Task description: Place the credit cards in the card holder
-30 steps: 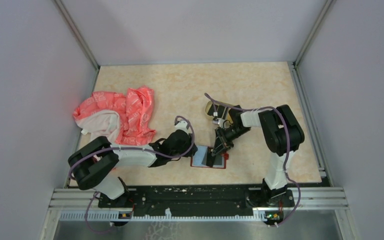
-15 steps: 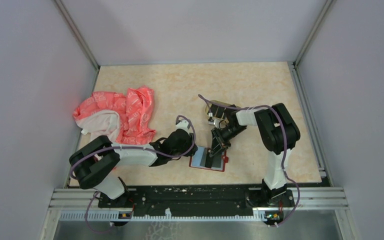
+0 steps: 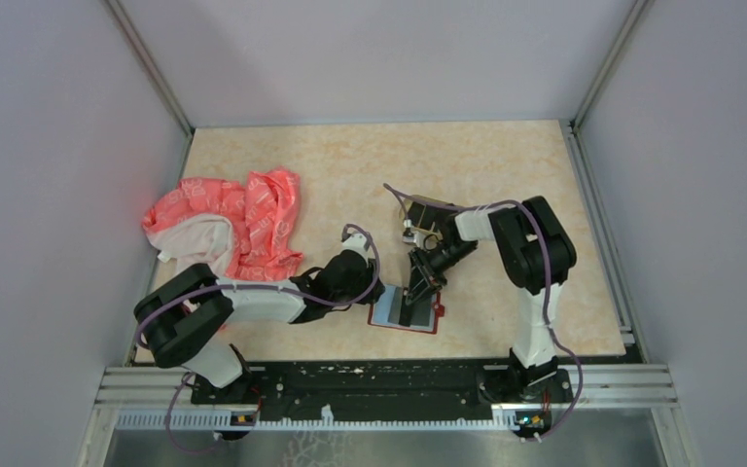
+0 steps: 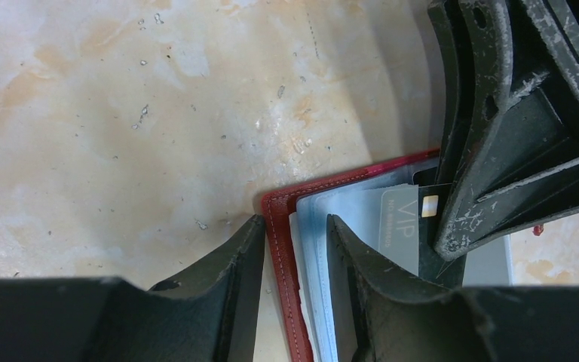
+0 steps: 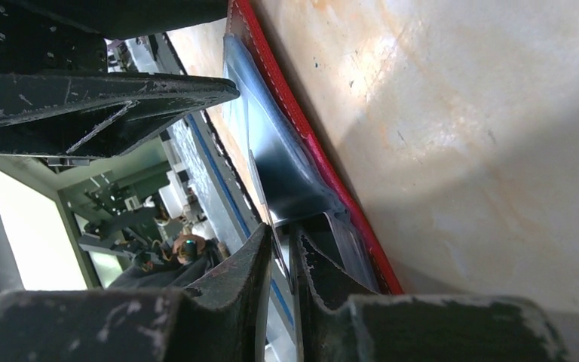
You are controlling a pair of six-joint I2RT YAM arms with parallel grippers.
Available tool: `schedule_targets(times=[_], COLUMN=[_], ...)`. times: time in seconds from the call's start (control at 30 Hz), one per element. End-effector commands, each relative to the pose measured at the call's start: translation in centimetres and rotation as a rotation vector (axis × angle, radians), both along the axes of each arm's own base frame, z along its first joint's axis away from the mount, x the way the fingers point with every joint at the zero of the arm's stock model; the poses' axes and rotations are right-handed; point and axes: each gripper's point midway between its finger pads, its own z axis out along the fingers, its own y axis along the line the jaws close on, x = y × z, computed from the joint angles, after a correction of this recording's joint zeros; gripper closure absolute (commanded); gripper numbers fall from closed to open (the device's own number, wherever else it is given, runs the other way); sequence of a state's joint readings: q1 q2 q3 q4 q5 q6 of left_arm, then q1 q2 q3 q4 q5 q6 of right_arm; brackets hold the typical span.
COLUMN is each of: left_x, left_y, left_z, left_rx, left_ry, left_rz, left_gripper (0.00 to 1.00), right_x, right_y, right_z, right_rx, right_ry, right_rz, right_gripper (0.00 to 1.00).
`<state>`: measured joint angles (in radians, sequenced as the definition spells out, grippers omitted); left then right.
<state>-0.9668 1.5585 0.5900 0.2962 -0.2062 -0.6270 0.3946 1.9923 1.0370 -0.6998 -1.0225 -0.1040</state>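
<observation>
The red card holder (image 3: 434, 322) lies open on the table near the front. Its pale blue sleeves (image 4: 347, 219) show in the left wrist view. My left gripper (image 4: 294, 235) stands part open over the holder's left edge (image 4: 277, 226), with the red rim and sleeve edges between its fingers. My right gripper (image 5: 283, 235) reaches down from behind. Its jaws stand narrowly around a dark credit card (image 4: 433, 245) with a gold chip, set on edge in a sleeve. A grey credit card (image 4: 399, 222) sits in the sleeve beside it. The holder's red rim (image 5: 309, 128) runs along the right wrist view.
A pink and white cloth (image 3: 238, 224) is bunched at the left of the table. A tan tray (image 3: 428, 207) lies behind the right arm, partly hidden by it. Grey walls close in the table on three sides.
The right arm has shifted a little to the left and towards the front with the card. The holder has turned slightly. The left arm has barely moved.
</observation>
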Motion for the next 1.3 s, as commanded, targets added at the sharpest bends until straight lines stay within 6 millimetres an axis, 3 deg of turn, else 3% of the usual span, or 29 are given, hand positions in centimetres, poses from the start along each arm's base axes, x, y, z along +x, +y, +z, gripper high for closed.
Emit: schedule_targets(times=[0.0, 0.4, 0.67, 0.9, 1.0, 1.07, 1.17, 1.27], left_x=[-0.9, -0.7, -0.9, -4.2, -5.3, -5.7, -6.0, -6.3], left_y=[0.4, 0.5, 1.5, -2.8, -4.7, -5.9, -7.2, -8.8], left_z=[-0.7, 0.6, 4.8, 8.9, 8.4, 7.9, 5.7, 4.5], left_rx=[0.011, -0.021, -0.114, -0.358, -0.327, -0.263, -0.125, -0.092], left_ry=[0.028, -0.002, -0.071, -0.044, -0.006, -0.014, -0.011, 0.016], left_rz=[-0.029, -0.019, 0.006, -0.161, -0.141, -0.105, -0.055, -0.072], left_gripper=[0.57, 0.56, 0.52, 0.54, 0.59, 0.68, 0.72, 0.75], right_x=[0.6, 0.1, 0.2, 0.2, 0.3, 0.3, 0.3, 0.3], right_y=[0.4, 1.0, 1.1, 1.1, 1.1, 1.1, 1.1, 1.1], right_z=[-1.0, -0.9, -0.9, -0.8, -0.8, -0.8, -0.9, -0.8], right_rx=[-0.011, -0.009, -0.007, -0.004, -0.006, -0.006, -0.009, -0.008], right_ry=[-0.032, -0.036, -0.041, -0.044, -0.046, -0.047, -0.048, -0.052], right_rz=[0.039, 0.080, 0.080, 0.080, 0.080, 0.080, 0.080, 0.080], right_gripper=[0.84, 0.83, 0.82, 0.82, 0.82, 0.82, 0.82, 0.82])
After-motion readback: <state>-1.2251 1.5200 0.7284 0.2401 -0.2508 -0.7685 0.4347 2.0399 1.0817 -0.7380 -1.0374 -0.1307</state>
